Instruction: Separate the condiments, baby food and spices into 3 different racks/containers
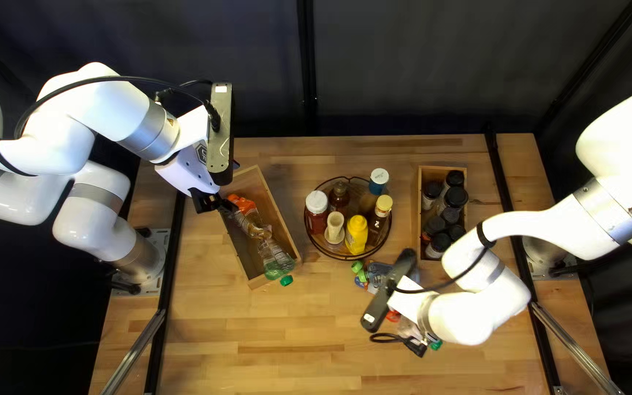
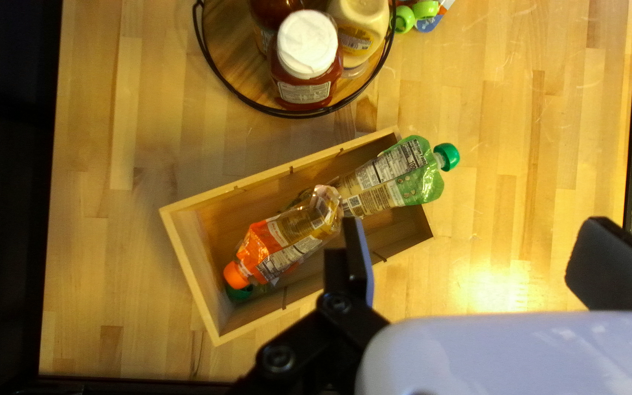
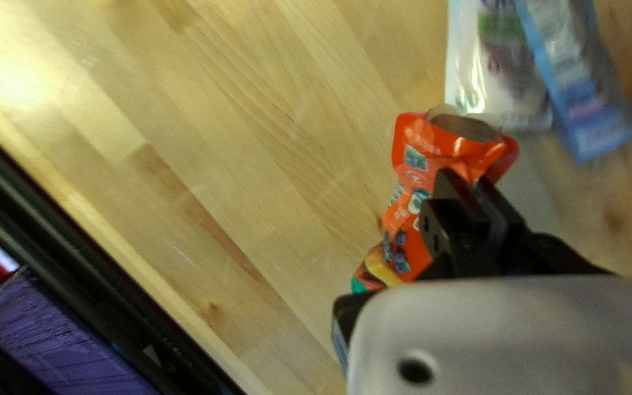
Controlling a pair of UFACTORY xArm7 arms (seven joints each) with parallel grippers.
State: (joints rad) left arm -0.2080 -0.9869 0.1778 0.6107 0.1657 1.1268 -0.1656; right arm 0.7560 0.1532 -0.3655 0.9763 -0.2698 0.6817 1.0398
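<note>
Our left claw (image 1: 208, 200) hangs at the far-left corner of the long wooden box, its fingers spread wide apart with nothing between them. Our right claw (image 1: 407, 295) is closed on an orange pouch (image 3: 422, 150), its two fingers nearly together and the pouch pinched between them, near the bench's right side.

Just beyond that pouch lie a clear-and-white pouch (image 3: 488, 66) and a blue pouch (image 3: 576, 95), the blue one overlapping the other. A few green caps (image 1: 358, 266) show beside our right arm, and a green-capped pouch pokes out from under it.

By our left claw, the long wooden box (image 2: 235, 192) sits askew on the bench (image 1: 257, 351). In it lie an orange-capped pouch (image 2: 261, 249) and a green pouch (image 2: 422, 183), whose capped end sticks out over the box's short side. Another green cap (image 2: 239, 293) shows beneath the orange-capped one.

Between the boxes stands a round wire-rimmed rack (image 1: 307, 222) with the condiments: a white-lidded red jar (image 1: 317, 212), a dark brown bottle (image 1: 339, 197), a pale bottle (image 1: 335, 229), a yellow bottle (image 1: 357, 235), a yellow-capped bottle (image 1: 380, 212) and a white-capped bottle (image 1: 378, 181). Farther right, black-lidded spice jars (image 1: 456, 196) fill much of a smaller wooden box (image 1: 420, 197).
</note>
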